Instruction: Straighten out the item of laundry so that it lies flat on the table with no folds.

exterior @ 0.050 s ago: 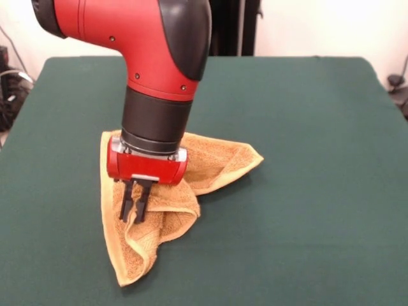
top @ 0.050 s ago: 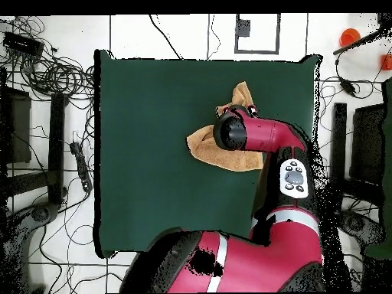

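Crumpled golden-orange terry-cloth towel (exterior @ 0.050 s ago: 185, 185) on the dark green felt bench (exterior @ 0.050 s ago: 306, 191)
The black claw (exterior @ 0.050 s ago: 137, 207) pinches a raised fold together; soft, limp cloth, best taken by a free corner

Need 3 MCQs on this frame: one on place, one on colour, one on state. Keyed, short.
1. Where is the gripper?
A. over bare table
B. down on the towel
C. off the table

2. What colour is the towel?
A. golden-orange
B. white
C. blue

3. How does the towel lie?
A. flat, fully spread
B. rolled into a tube
C. folded and bunched

Answers:
1 B: the fingertips reach a raised fold of towel in the front view.
2 A: the cloth is golden-orange against the green table.
3 C: layers overlap and a corner sticks out to one side; in the overhead view the arm hides its middle.
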